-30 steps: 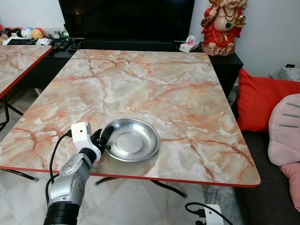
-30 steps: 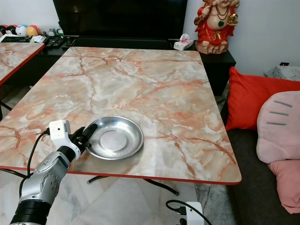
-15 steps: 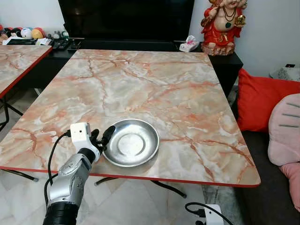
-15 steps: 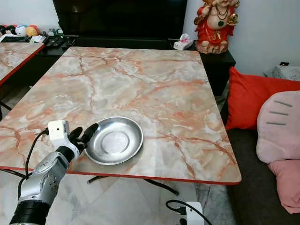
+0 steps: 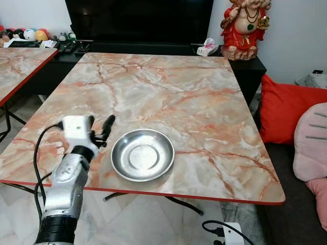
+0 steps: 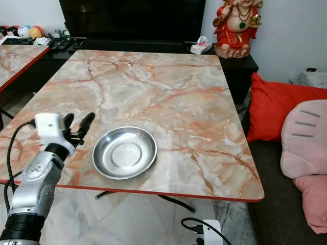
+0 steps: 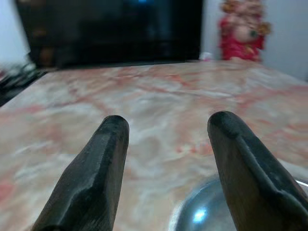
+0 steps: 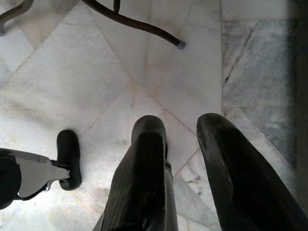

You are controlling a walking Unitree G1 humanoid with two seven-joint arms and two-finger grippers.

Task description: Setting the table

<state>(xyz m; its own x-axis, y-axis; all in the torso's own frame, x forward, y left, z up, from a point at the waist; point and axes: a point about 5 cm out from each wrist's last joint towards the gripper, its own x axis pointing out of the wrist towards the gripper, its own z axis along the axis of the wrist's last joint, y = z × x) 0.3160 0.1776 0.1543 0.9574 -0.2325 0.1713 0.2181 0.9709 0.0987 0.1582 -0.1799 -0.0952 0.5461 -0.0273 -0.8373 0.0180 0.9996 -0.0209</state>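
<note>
The plate [image 5: 142, 154] lies on the table [image 5: 168, 92], left tool [image 5: 100, 128] just beside its left

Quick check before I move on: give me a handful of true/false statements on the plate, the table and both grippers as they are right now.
1. The left gripper holds the plate. False: it is open and hovers beside the plate, apart from it.
2. The plate sits near the table's front edge. True.
3. The plate has food on it. False: it is bare metal.
4. The right gripper points down at the floor. True.
5. A statue stands on the table. False: it stands on the dark cabinet behind the table.
</note>
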